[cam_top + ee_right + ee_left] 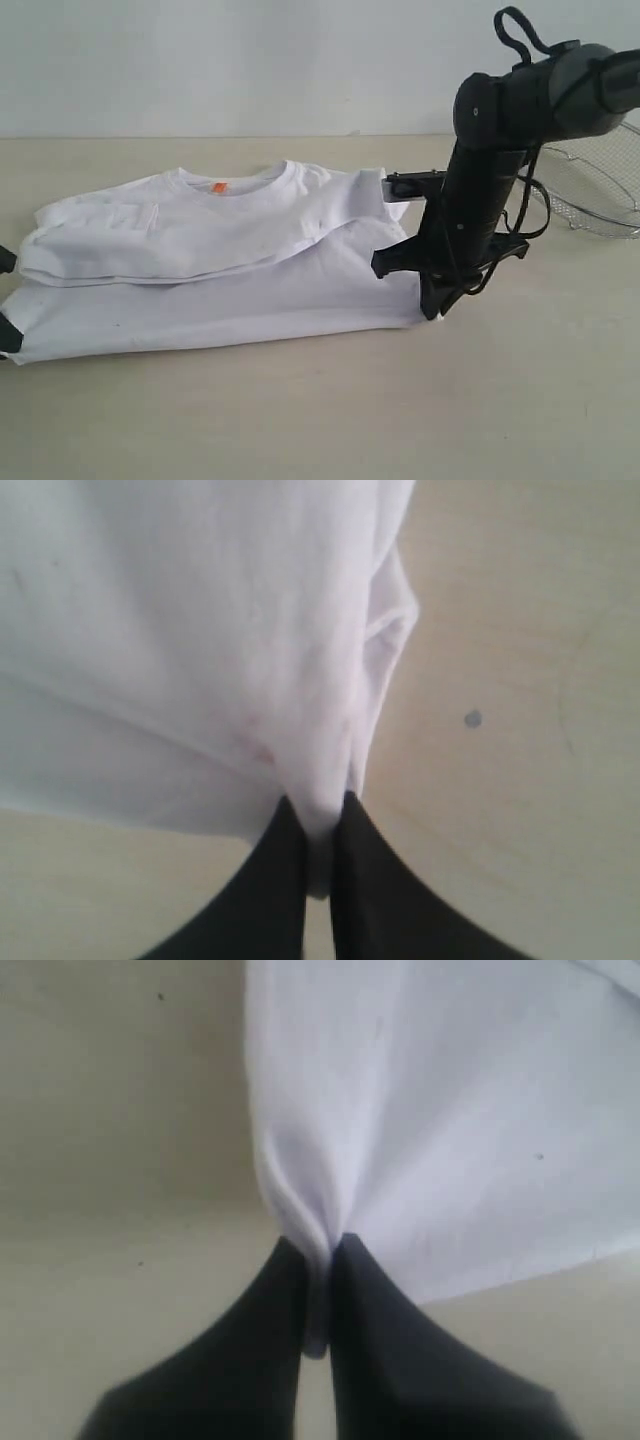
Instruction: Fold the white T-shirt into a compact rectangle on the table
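In the exterior view the white T-shirt (230, 270) lies flat on the pale table (300, 420), stretched sideways across the left and middle, with its collar and orange neck tag (218, 186) on the far side. An upper layer of cloth is folded over the lower one, leaving a band of the lower layer showing along the near edge. The right arm (480, 200) reaches down at the shirt's right end, and the right gripper (430, 308) sits low at the near right corner of the cloth (its tips are hard to make out from here). A wire basket (600, 190) rests on the table at the far right, behind the arm and apart from the shirt. In the left wrist view the left gripper (320, 1250) has its two dark fingers (270, 1340) pressed together with a bunched fold of the white cloth pinched between them, and the shirt fans out beyond over the table. In the right wrist view the right gripper likewise has its fingers (375, 880) clamped on a gathered edge of the shirt, with bare tabletop beside it.
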{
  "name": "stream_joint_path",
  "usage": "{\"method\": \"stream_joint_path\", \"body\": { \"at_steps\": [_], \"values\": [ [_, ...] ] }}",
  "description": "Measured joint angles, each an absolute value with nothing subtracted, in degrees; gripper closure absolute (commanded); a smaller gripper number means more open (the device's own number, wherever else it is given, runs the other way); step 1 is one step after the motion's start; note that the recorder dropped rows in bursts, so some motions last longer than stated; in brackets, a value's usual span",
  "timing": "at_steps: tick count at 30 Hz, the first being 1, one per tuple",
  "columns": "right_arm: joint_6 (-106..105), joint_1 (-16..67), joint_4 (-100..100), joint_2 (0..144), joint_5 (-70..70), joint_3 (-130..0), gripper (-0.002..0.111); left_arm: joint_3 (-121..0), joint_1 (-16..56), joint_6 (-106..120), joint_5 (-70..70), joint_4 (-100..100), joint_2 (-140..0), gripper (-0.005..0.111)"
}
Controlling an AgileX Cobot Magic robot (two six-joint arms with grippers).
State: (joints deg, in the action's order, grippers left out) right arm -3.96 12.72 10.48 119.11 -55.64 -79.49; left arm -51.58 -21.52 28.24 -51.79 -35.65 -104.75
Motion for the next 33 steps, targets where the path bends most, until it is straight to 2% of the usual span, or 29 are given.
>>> {"method": "stream_joint_path", "body": {
  "at_steps": [13,28,33],
  "values": [
    [-3.96,12.72,10.24,112.99,-51.55,-69.21,0.108,-42.15,-21.52,28.24,-51.1,-35.51,-98.6,0.102],
    [-3.96,12.72,10.94,99.91,-44.74,-48.39,0.108,-35.74,-21.52,22.4,-54.77,-30.84,-88.33,0.102],
    [-3.96,12.72,10.84,96.98,-44.39,-46.23,0.108,-32.51,-21.52,19.7,-54.88,-29.28,-86.8,0.102]
  ]
}}
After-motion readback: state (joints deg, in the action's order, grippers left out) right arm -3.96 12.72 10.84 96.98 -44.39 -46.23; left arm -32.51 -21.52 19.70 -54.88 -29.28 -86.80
